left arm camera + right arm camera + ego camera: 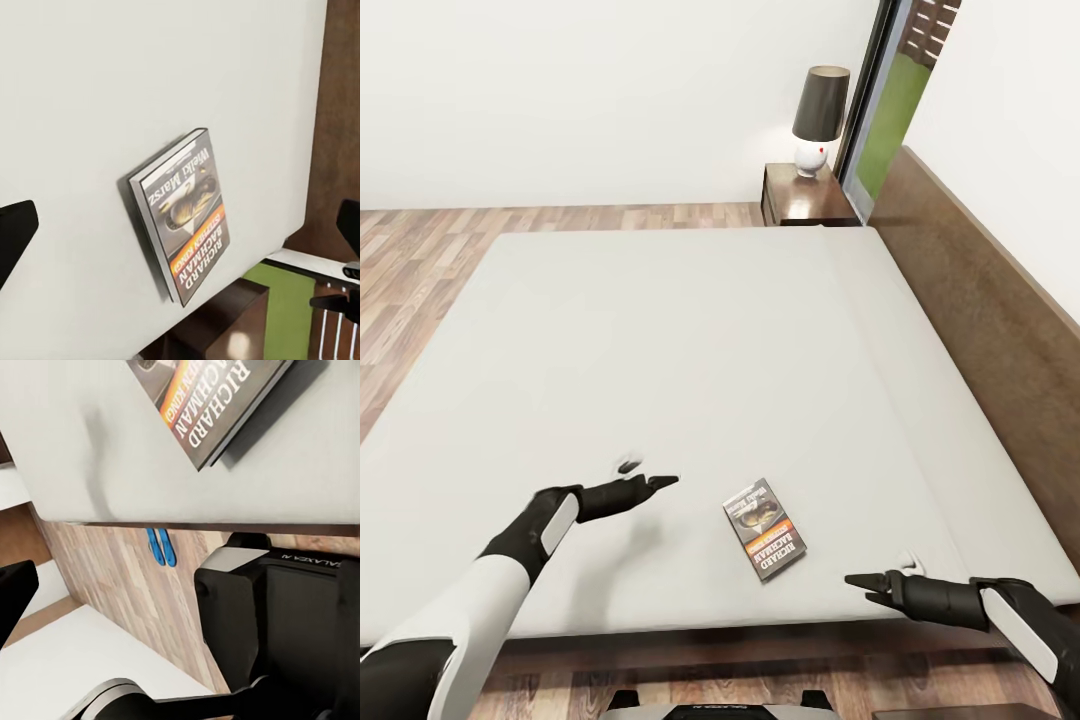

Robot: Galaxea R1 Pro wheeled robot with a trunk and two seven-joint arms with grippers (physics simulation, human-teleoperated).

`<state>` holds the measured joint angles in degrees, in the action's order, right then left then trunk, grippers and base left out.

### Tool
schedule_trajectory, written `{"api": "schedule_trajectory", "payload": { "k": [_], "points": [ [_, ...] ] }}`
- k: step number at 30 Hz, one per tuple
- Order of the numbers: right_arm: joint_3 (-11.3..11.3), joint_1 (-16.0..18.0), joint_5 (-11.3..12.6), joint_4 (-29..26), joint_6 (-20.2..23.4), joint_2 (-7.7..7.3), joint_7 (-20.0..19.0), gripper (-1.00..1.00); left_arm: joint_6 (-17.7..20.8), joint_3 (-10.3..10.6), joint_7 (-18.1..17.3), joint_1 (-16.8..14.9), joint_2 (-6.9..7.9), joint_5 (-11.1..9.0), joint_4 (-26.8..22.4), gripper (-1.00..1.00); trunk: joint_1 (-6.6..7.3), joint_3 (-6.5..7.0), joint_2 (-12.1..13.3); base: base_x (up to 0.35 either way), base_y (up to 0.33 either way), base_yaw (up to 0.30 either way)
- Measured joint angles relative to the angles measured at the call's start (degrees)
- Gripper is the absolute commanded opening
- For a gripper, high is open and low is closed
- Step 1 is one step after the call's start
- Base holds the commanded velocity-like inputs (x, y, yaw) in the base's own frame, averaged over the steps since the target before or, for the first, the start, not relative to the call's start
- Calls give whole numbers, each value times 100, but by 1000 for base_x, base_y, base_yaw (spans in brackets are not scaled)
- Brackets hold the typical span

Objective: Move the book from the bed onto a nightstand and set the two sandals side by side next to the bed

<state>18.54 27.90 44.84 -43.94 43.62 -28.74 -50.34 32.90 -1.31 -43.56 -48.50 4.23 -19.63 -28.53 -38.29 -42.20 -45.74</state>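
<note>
Left gripper point(660, 483) hovers low over the mattress with nothing in it, and I cannot tell from any view how far its jaws are parted. I have it there because the book point(764, 528) lies flat just beyond its tips, toward my right, near the bed's point(660, 330) close edge, cover up. Right gripper point(865, 585) sits on the book's other side, past that edge, also empty; its jaw gap I cannot judge either. So the book is bracketed between the two, touched by neither.

A thin paperback lying flat gives the fingers little to bite, so my guess is I will need to slide it toward the edge or pinch a corner. Beyond the far corner of the bed, the nightstand point(788, 200) carries a lamp point(819, 118), leaving limited free top. Through the right wrist view, the sandals point(161, 546) lie together on the floor point(112, 577) on the left gripper's side, near the bed.
</note>
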Motion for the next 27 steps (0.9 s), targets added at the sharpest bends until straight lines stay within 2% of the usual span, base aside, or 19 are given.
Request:
{"api": "schedule_trajectory", "payload": {
  "k": [5, 10, 18, 27],
  "points": [
    [-1, 0, 0, 0, 1, -2, 0, 100, -8, 3, 3, 7, -103, 1, 23, 100, 0, 0, 0, 0, 0, 0],
    [-8, 0, 1, 0, 1, -26, 0, 100, -15, 28, 5, 9, -226, 3, 30, 100, 110, 89, 199, 0, 0, 0],
    [-9, 0, 2, 0, 19, -34, 0, 100, -6, 471, -15, 9, -253, 39, 38, 100, 285, 233, 520, 0, 0, 0],
    [-10, 0, 2, 0, 25, -41, 0, 100, -7, 532, -13, 10, -254, 31, 44, 100, 483, 395, 882, 0, 0, 0]
  ]
}}
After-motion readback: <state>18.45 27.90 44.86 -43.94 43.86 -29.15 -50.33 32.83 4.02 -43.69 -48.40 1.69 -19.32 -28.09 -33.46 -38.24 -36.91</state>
